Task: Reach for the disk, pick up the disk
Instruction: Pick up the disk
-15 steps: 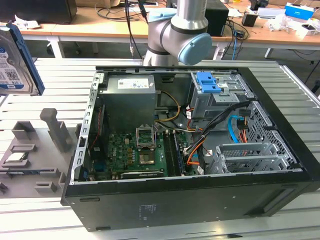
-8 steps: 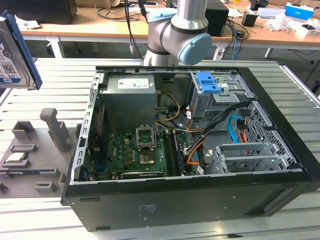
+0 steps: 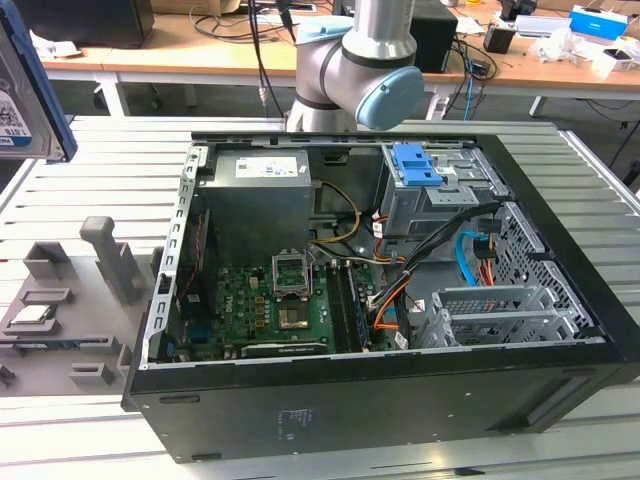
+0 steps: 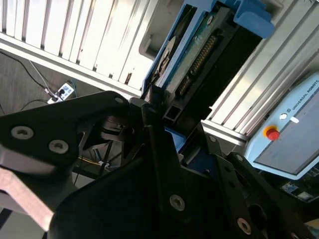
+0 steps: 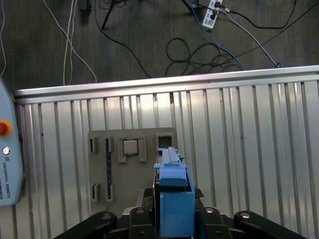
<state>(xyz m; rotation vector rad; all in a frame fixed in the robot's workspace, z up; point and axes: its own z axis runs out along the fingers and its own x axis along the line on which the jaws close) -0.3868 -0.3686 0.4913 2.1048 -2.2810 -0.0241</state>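
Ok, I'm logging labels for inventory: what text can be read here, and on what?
Nothing quotable.
disk label: barcode and print, too small to read.
power supply label: too small to read.
teach pendant: a maker's name, left unquoted.
computer case side: white print, too small to read.

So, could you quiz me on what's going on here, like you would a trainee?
1. True or false: the disk lies inside the computer case.
2. What sits on the grey fixture plate in the first wrist view? A) a small square chip B) a screwdriver C) a mug
3. Fill in: the gripper is shut on the ___.
Key: 1 false, it is held up, clear of the case. 2 A. 3 disk.
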